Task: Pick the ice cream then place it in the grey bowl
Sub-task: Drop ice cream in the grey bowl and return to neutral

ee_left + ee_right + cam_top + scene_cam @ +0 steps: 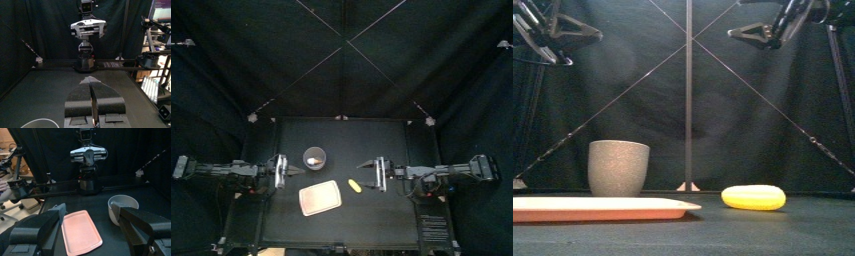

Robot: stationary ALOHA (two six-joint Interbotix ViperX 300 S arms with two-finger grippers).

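Note:
A tall grey speckled cup stands upright at the table's back left of centre. A pale spot shows inside it in the top view; what it is I cannot tell. No ice cream shape shows anywhere else. My left gripper hangs shut and empty, high to the left of the cup. Level with it on the right, my right gripper hangs open and empty, its jaws wide apart, facing the cup and the tray.
A flat pink tray lies in front of the cup. A yellow oval toy rests on the table to the tray's right. Both grippers stay well above the table.

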